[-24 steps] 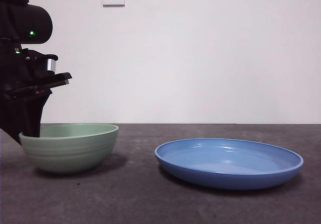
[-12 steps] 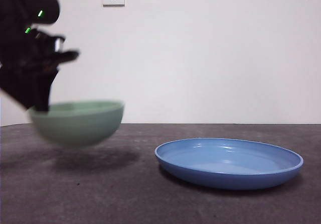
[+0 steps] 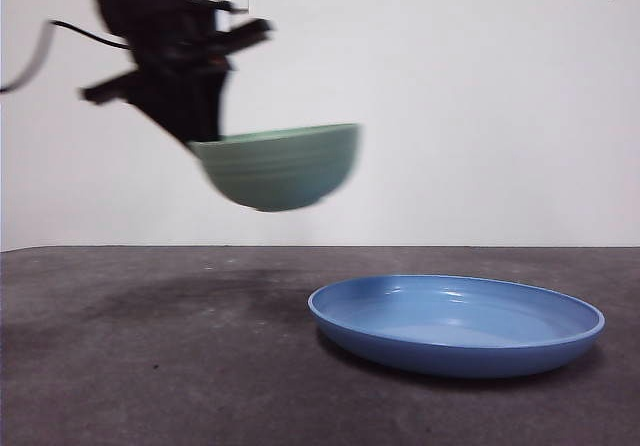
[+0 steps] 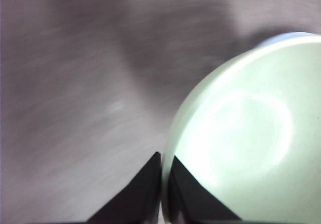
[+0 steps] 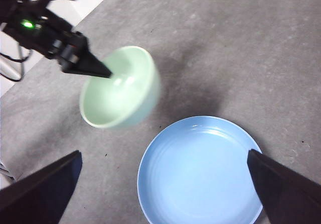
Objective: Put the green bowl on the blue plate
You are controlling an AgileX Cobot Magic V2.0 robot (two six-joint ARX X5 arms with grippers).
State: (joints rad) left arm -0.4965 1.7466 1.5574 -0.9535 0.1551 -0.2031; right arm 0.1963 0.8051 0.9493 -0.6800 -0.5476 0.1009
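While clamped at its rim by the left hand (image 4: 161,184) — the green bowl (image 3: 278,167), ridged, motion-blurred, aloft beside the blue plate (image 3: 456,325).

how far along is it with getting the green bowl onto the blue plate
Done: the left gripper is shut on the green bowl at its rim, and the bowl is in the air, clear of the table. In hand: carrying it toward the blue plate. Left: getting above the plate, lowering and releasing. The right gripper waits, open.
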